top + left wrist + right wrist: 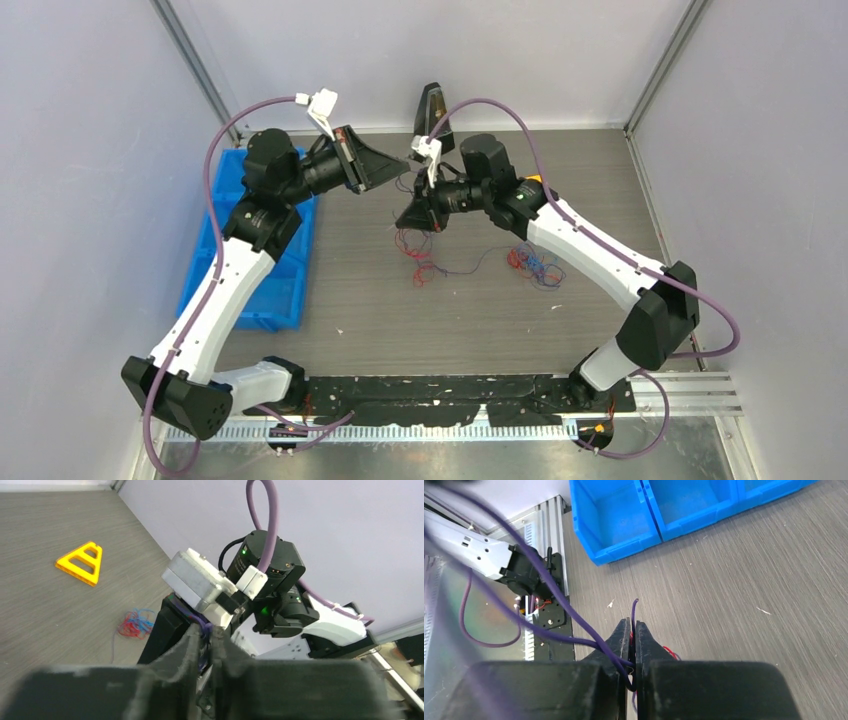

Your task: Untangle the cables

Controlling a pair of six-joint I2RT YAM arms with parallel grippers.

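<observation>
I judge this the pulling-apart step: my right tool (pixel 633 630) clamps a hair-thin purple wire (pixel 632 612), my left tool (pixel 210 635) is opening around a thin purple strand (pixel 201 623). Next I'd close the left tool and spread them slowly.

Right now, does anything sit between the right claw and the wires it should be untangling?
Nothing visible does. The right claw is already shut on a purple wire. The rest of the tangle lies in the open on the table, beside the right arm.
</observation>
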